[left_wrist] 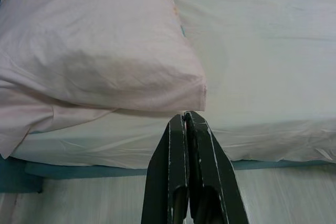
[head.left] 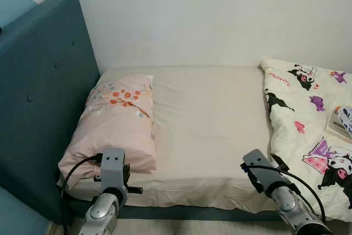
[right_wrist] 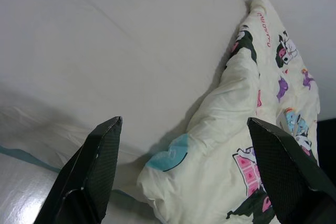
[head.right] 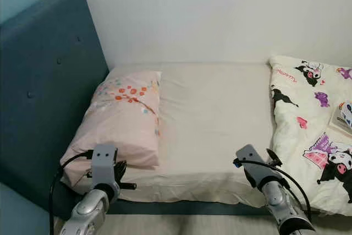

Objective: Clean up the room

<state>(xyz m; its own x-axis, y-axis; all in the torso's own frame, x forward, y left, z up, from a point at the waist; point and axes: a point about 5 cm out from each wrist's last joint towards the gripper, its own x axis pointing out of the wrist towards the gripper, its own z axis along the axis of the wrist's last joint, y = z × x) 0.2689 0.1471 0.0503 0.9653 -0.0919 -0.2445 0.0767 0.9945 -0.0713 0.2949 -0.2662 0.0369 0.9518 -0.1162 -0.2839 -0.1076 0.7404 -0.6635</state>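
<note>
right end effector (right_wrist: 184, 171) spread wide, duvet (right_wrist: 252, 145) just ahead; left end effector (left_wrist: 187, 124) pinched closed near pillow (left_wrist: 100, 51).

You have one bed (head.left: 209, 130) with one blue headboard (head.left: 38, 97) on the left. On it lie one pink pillow (head.left: 113, 127) at the left and one cartoon-print blanket (head.left: 305, 119) at the right. One small book-like item (head.left: 342, 122) rests on the blanket's far right.

I see small red lettering on the white cartoon-printed duvet (head.left: 308, 119), but it is too small to read.
</note>
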